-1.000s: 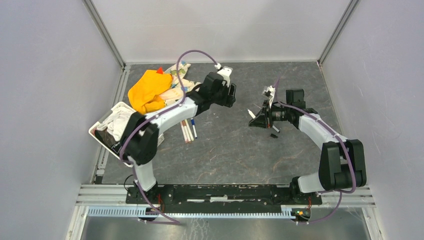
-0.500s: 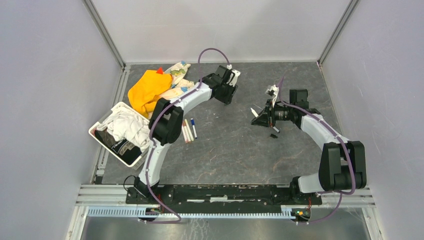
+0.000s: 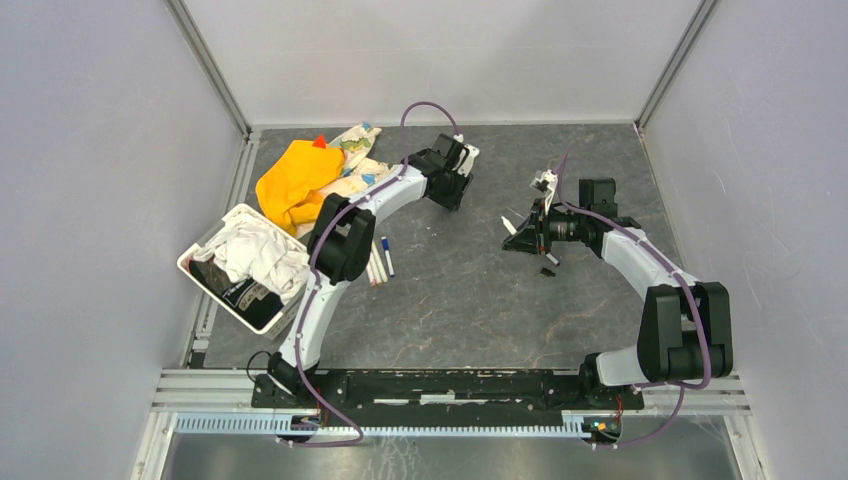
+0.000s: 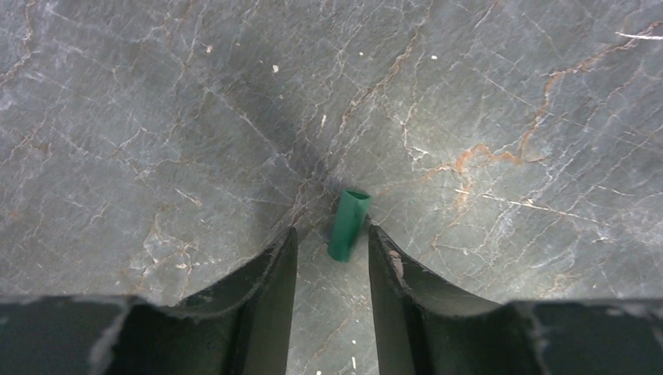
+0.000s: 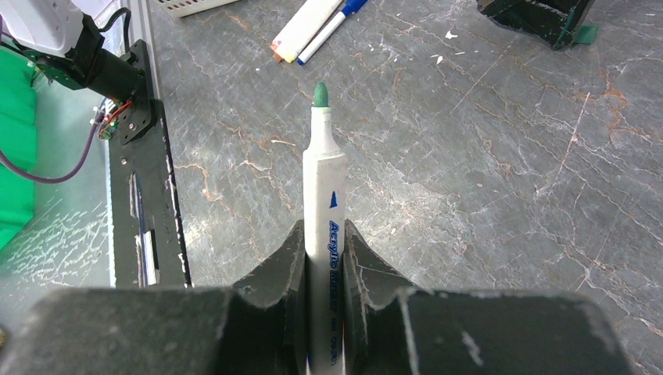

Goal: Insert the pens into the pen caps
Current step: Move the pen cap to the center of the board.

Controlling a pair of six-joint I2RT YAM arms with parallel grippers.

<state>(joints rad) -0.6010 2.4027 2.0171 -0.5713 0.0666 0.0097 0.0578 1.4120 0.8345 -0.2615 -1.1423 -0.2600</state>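
My left tool [image 4: 332,234] is down at the counter [image 4: 156,117] with its jaws part-way open, one on each side of the green cap [image 4: 349,223]; a sliver of bare counter shows on both sides of the cap, so I judge that I have not gripped it yet. The cap lies flat with its open mouth pointing away from my wrist (a handy lie, since the jaws can pinch its sides and leave the mouth free for a pen).

My right tool [image 5: 324,228] is closed tight on the green-tipped pen [image 5: 323,172]; it grips the white barrel low down, so the front of the barrel and the tip stick out well clear of the fingers, leaving room for a cap to slide on. The pen points across toward the left half of the counter; in the right wrist view the left tool and the cap sit far ahead and off to one side, well apart from the tip.

The spare pens [image 3: 380,262] lie together on the counter beside my left arm. Next, I judge, the left jaws should close on the cap; so small a piece could twist or skid out as they pinch.
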